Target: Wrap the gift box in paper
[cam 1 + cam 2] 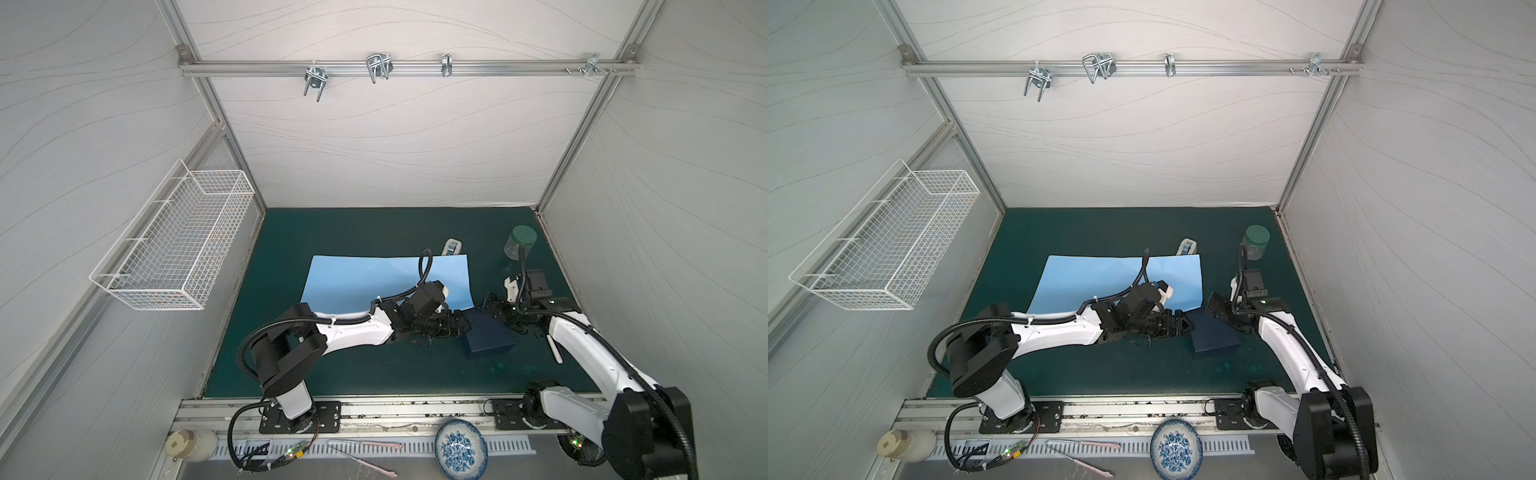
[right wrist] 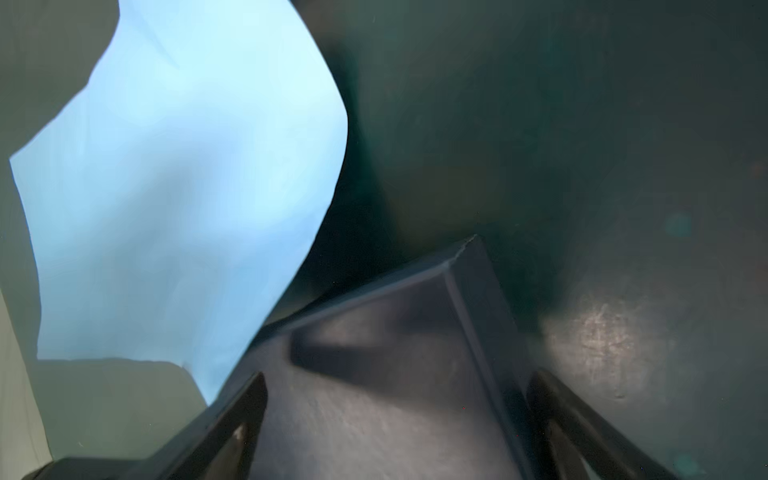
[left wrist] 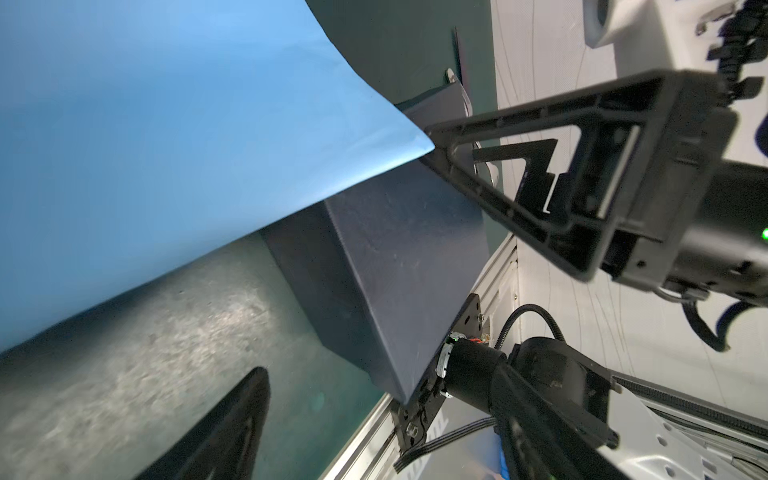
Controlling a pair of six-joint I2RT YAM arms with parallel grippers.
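Right pincer (image 2: 399, 374) spread, straddling the gift box (image 1: 490, 338); left pincer (image 1: 462, 326) looks spread too, just beside its left edge. Box sits on tabletop (image 1: 332, 365) at the paper (image 1: 374, 278)'s near-right corner, so I'd push leftward.

The paper (image 1: 357, 278), a large light sky-blue rectangular sheet, lies spread with its pale face up on the green mat (image 1: 374, 374) in both top views (image 1: 1092, 278). Its surface undulates gently. The gift box (image 1: 489, 336), dark navy, matte and low with sharp edges, sits closed on the mat at the sheet's near right corner, turned askew to the sheet's edges. In the left wrist view that raised corner of the paper (image 3: 166, 145) overlaps the box (image 3: 395, 270).
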